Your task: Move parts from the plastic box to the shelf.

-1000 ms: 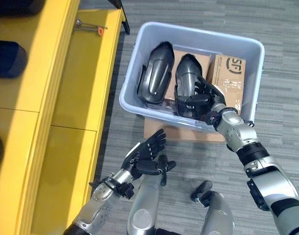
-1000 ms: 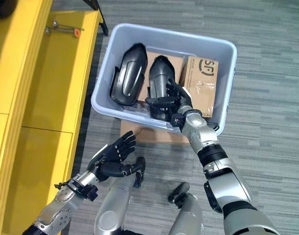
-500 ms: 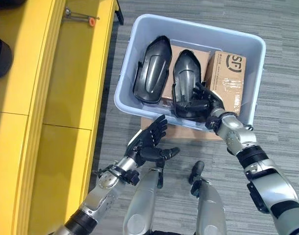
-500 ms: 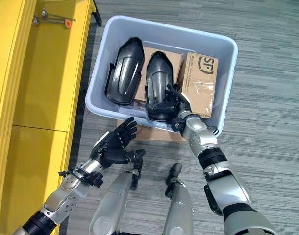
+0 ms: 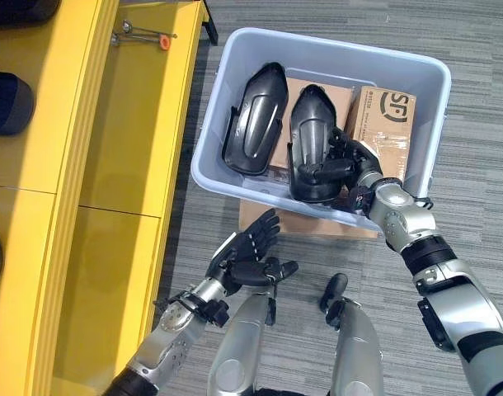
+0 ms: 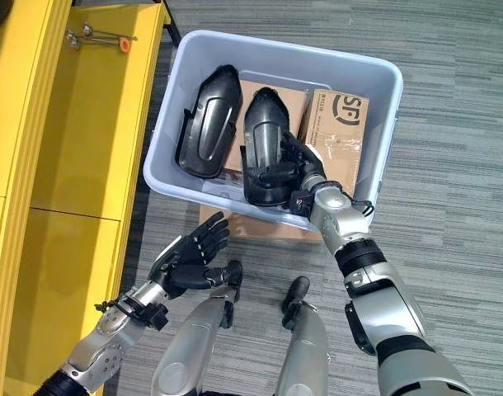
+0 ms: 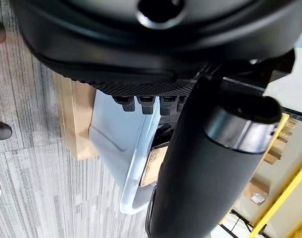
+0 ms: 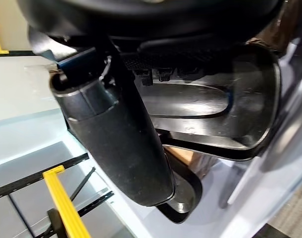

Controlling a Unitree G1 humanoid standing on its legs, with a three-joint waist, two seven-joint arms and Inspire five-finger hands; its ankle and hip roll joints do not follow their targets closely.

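Observation:
A pale blue plastic box (image 5: 235, 49) stands on a cardboard box with two black curved shell parts in it. The left part (image 5: 253, 120) lies untouched. My right hand (image 5: 350, 165) reaches in from the near side and is open at the right part (image 5: 309, 124), thumb across its face and fingers spread at its right edge. The right wrist view shows that part (image 8: 200, 99) just past the thumb (image 8: 116, 134). My left hand (image 5: 247, 252) hovers open above the floor in front of the box, fingers spread and holding nothing. The yellow shelf (image 5: 111, 165) runs along the left.
Two cardboard boxes lie in the plastic box, one (image 5: 383, 124) at its right end. Another cardboard box (image 5: 309, 223) lies under the plastic box. On the shelf are dark rounded objects (image 5: 8, 99) and a tool with an orange tip (image 5: 148, 37). Grey carpet surrounds the box.
The whole view has shifted a little. My right hand stays at the right black part; the left hand remains open in front of the box, slightly shifted.

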